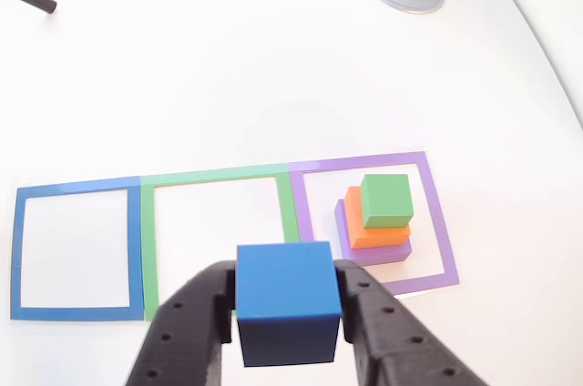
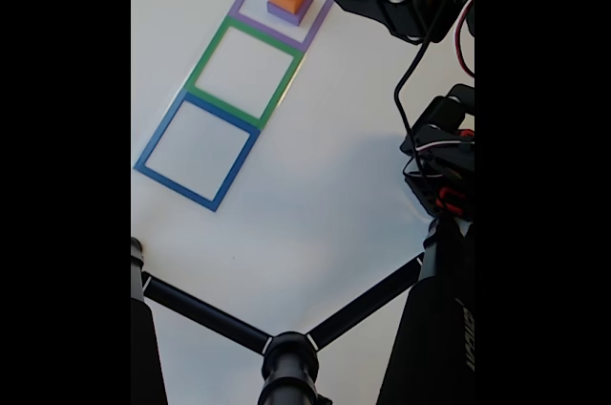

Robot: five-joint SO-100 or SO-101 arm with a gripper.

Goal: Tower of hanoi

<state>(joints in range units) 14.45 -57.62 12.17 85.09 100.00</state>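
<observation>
Tool (image 1: 288, 299) clamped on blue cube (image 1: 287, 299)

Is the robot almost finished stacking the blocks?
Partly. The purple, orange and green blocks already sit stacked in the purple square. The gripper holds the blue block in the air. It has yet to be put down; the green square and blue square hold nothing.

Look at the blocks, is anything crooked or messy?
A little. In the purple square, the green block and orange block sit pushed toward one corner of the purple block, not centered. The hand holds the blue block straight. Nothing is spilled or broken.
</observation>
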